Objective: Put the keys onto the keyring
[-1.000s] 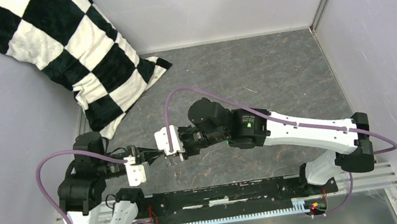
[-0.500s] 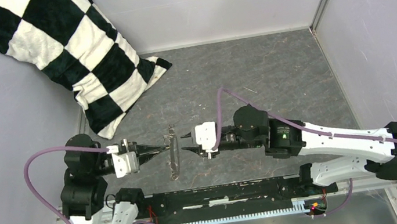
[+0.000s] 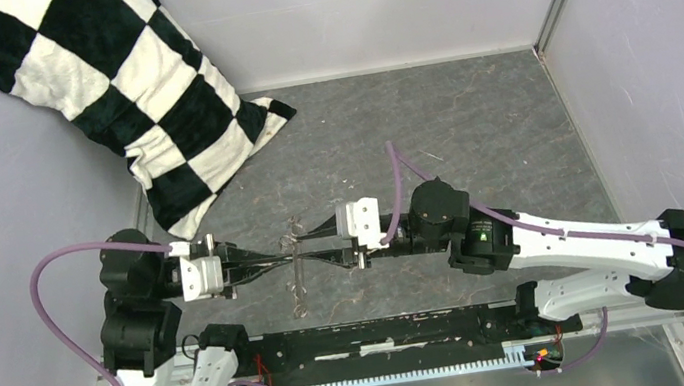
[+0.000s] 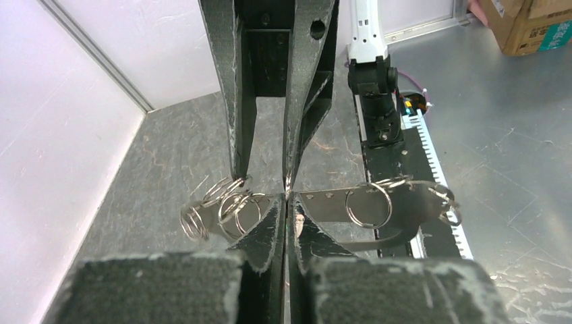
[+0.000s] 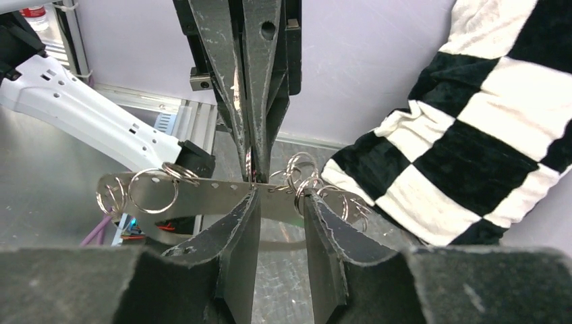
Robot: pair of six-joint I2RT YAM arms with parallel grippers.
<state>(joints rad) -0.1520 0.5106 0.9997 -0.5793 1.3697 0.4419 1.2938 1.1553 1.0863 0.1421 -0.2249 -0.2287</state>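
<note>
The keyring (image 3: 297, 282) hangs edge-on between the two arms as a thin silvery loop. Its flat band (image 4: 405, 202) has a row of holes with several small split rings (image 4: 222, 206) strung on it. My left gripper (image 3: 278, 256) is shut on the band's middle (image 4: 289, 202). From the opposite side my right gripper (image 3: 311, 254) is open. One fingertip is at the spot where the left one pinches the keyring (image 5: 202, 192), the other farther along the band. The keys do not show clearly in any view.
A black-and-white checked pillow (image 3: 122, 93) leans in the far left corner, close behind the keyring in the right wrist view. Pale lavender walls close in the marbled table on three sides. A black rail (image 3: 388, 333) runs along the near edge between the arm bases.
A second ago the right gripper was shut beside the left one. It pulled back to the right, opened, and has come back up to the keyring, which stays in the left gripper.
</note>
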